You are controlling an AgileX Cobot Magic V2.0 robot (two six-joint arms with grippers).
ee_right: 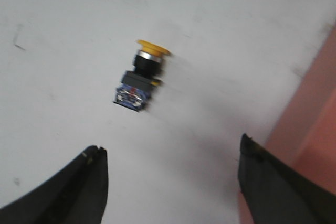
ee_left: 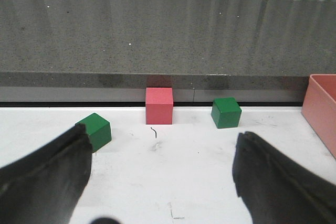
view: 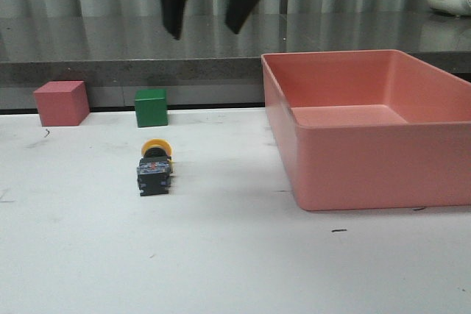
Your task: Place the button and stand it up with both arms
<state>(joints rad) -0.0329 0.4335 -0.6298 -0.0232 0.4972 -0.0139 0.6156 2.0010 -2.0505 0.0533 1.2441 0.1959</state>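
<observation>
The button [view: 155, 168] is seen lying on its side on the worktop [view: 221, 255], both pincers released and apart above; judged light, rigid, top-heavy, best gripped across the black body.

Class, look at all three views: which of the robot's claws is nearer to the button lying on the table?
Right, probably. The right claw hangs open over the button, which shows in its wrist view; the left claw, also open, faces the cubes beyond.
</observation>
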